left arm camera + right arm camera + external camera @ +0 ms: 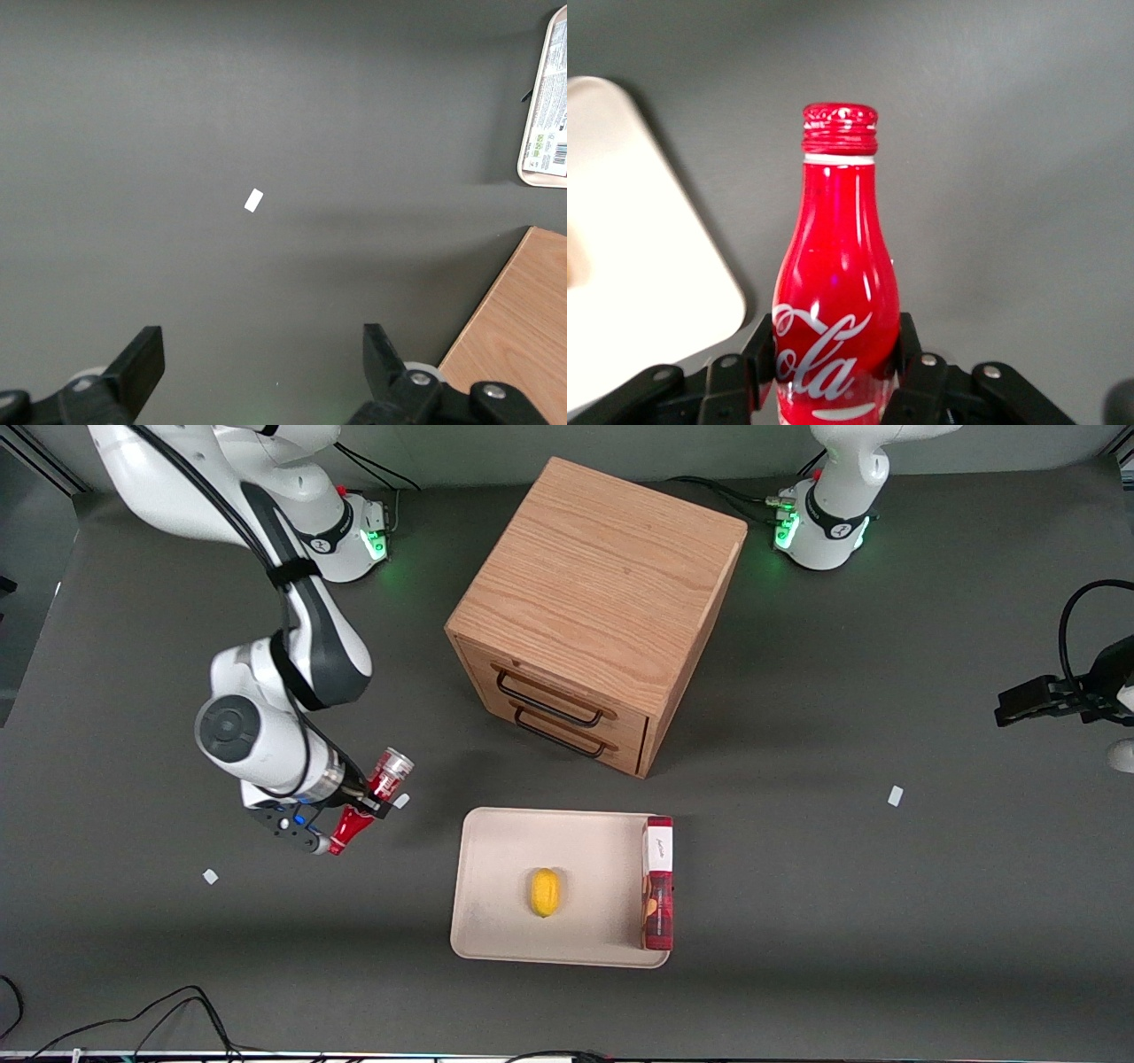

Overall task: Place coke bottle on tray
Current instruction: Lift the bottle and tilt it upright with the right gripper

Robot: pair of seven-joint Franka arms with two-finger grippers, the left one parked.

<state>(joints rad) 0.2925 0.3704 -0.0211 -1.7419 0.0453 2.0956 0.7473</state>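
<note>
While the dark grey table (886,646) carries everything, the largest thing on it is the wooden cabinet (598,593), which stands about midway along the table with its two black-handled drawers facing the front camera. Nearer that camera than the cabinet lies the cream tray (505,868), flat on the table. A long red box (657,886) with a white end rests along the tray's edge toward the parked arm's end, and a small yellow fruit (545,892) sits near the tray's middle. The hand (354,810) hangs above the table toward the working arm's end, beside the tray and apart from it. Its fingers (764,341) are closed on the lower body of the coke bottle (837,292), which is lifted clear of the table and tilted, silver base up and red cap down toward the front camera. Small white paper scraps (210,877) lie scattered on the table.
</note>
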